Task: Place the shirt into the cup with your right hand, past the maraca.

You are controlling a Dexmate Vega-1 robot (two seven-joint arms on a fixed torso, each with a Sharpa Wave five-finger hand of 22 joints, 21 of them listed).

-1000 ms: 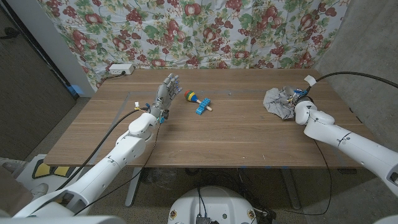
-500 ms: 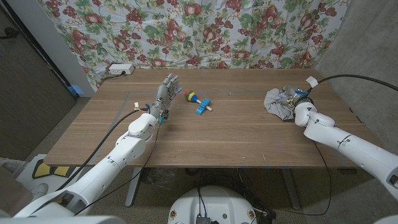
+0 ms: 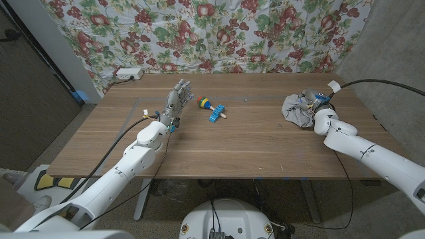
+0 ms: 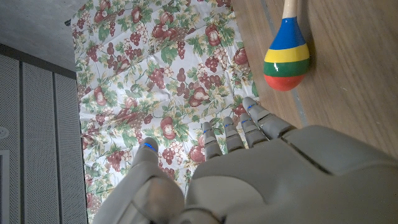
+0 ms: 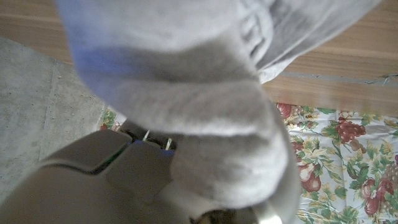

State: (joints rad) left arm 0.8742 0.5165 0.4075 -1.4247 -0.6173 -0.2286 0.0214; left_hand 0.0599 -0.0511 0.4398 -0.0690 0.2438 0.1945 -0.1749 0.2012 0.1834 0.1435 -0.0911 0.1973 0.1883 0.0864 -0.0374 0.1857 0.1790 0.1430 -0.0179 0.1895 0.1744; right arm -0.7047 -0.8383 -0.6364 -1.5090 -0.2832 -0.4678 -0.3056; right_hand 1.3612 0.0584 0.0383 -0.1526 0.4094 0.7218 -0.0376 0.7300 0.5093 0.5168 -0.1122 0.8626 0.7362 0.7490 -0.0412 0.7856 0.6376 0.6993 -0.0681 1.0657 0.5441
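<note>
Right hand (image 3: pixel 320 107) sits buried in the far edge of the crumpled grey shirt (image 3: pixel 298 108) in the head view, its fingers hidden in the cloth, so from here I cannot tell how firmly it holds. That forearm comes in low from the near right corner, and the bundle lies just to the hand's left on the wooden surface (image 3: pixel 252 146). No cup is visible anywhere on the surface. The maraca (image 3: pixel 203 103) lies well to the left of the right hand, next to a blue block (image 3: pixel 216 113), and just right of the left hand (image 3: pixel 178 99), which stands upright with fingers apart, holding nothing.

From the left wrist view, the left hand (image 4: pixel 249 180) spreads its fingers toward the floral curtain (image 4: pixel 161 93), with the striped maraca (image 4: pixel 287 59) on the wood just beyond them.

From the right wrist view, grey shirt cloth (image 5: pixel 186 74) bunches thickly over the right hand (image 5: pixel 106 180), which looks clamped on a fold. To do this step well, I judge the hand should gather as much cloth as it can before lifting, so no loose tail drags across the maraca.
</note>
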